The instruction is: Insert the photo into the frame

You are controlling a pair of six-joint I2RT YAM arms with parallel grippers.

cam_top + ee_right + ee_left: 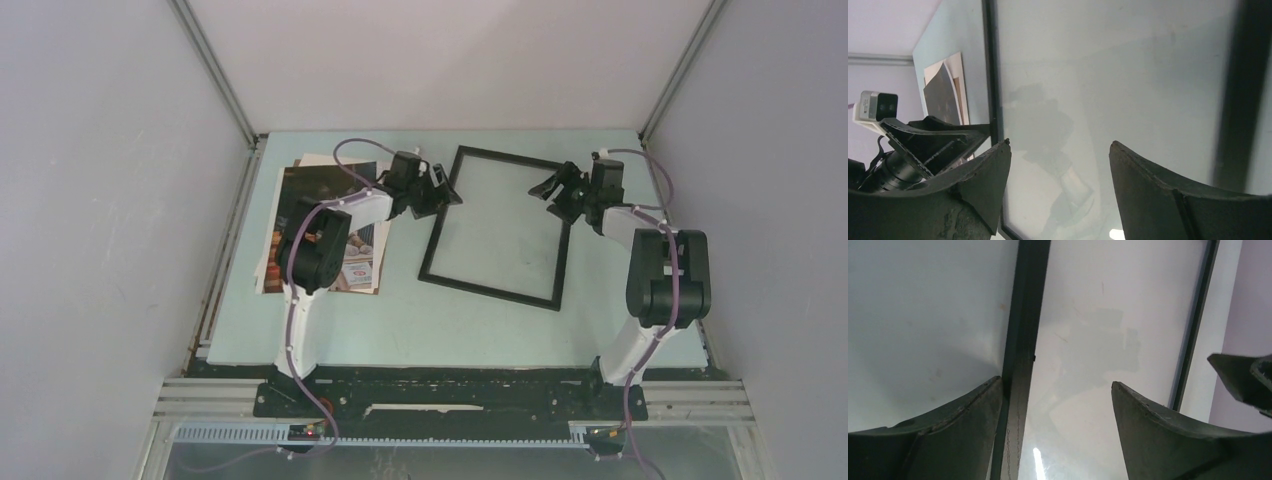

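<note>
Overhead view of a pale green table (400,330) with two robot arms reaching away from the near edge. The frame (497,226), thin, black and glazed, lies flat at the centre, skewed a little. The photo (305,188) lies well apart from it, at the frame's 9 o'clock, on top of pale sheets (268,262) and not in the frame.

The left gripper (440,190) sits at the frame's 10 o'clock corner, fingers spread wide with the black rail running between them, close beside one finger. It holds nothing. The right gripper (555,198) hangs at the frame's 2 o'clock edge, fingers equally wide over the clear pane, also holding nothing.

Likely risks: spread fingers this close to the rails could nudge the light frame off its place. The photo is thin, glossy and flat, so a pinch may slip or lift the sheet underneath with it. The left arm's elbow passes over the photo and could drag it.

Hard to make out: the left arm hides much of the photo. Whether either gripper touches the frame cannot be told. Reflections cloud the pane, and which face of the frame is up is unclear.
</note>
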